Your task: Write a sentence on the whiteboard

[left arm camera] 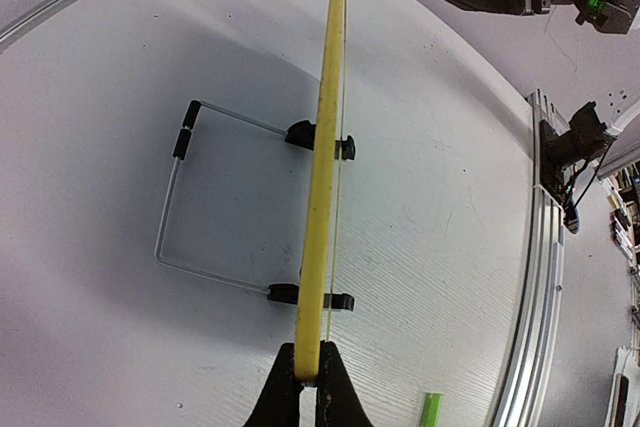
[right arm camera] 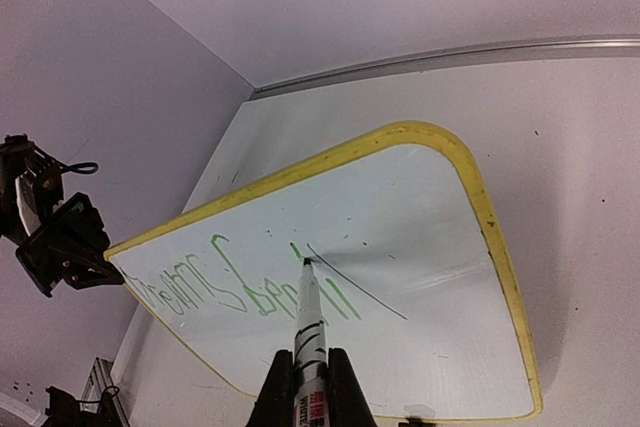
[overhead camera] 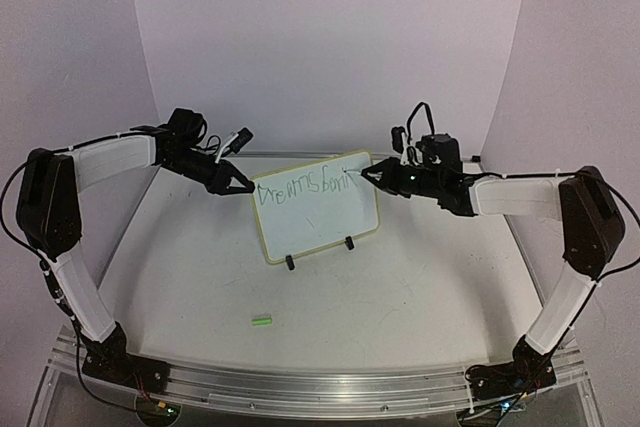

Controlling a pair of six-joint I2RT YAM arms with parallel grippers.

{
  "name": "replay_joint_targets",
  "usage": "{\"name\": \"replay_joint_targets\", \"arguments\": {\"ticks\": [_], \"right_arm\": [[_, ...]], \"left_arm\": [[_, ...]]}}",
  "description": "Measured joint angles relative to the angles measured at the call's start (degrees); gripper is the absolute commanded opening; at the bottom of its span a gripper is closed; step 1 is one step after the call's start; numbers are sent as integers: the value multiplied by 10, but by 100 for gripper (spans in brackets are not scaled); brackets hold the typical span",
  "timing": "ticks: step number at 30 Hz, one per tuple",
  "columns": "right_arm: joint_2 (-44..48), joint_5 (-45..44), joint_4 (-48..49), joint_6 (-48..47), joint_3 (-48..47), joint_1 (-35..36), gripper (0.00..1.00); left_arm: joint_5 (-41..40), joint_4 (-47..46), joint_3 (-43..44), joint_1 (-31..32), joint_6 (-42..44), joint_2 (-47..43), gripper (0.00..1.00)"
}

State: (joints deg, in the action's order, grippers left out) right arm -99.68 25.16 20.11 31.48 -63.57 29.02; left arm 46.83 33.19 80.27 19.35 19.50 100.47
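Evidently your left gripper (overhead camera: 243, 187) is clamped on the left edge of the small, glossy, yellow-framed whiteboard (overhead camera: 318, 219), which stands mid-way across the white table (overhead camera: 420, 287), probably to brace it against pen pressure. Your right gripper (overhead camera: 368, 178) grasps a white marker (right arm camera: 308, 332), its tip touching the board at the end of the scrawled green sentence (overhead camera: 305, 187). Only part of the sentence, and none of the marker's label, can be read.

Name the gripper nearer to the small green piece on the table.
Left. The left gripper clamps the whiteboard behind the green piece; the right gripper, with its marker, is across the board.
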Motion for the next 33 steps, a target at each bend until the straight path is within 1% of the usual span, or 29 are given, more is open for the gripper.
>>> {"name": "replay_joint_targets", "arguments": {"ticks": [7,33], "right_arm": [[29,-7,4,-1,29,0,0],[8,-24,4,3,37,0,0]], "left_arm": [[0,1,0,0,0,0,0],[-1,2,0,1,0,-1,0]]}}
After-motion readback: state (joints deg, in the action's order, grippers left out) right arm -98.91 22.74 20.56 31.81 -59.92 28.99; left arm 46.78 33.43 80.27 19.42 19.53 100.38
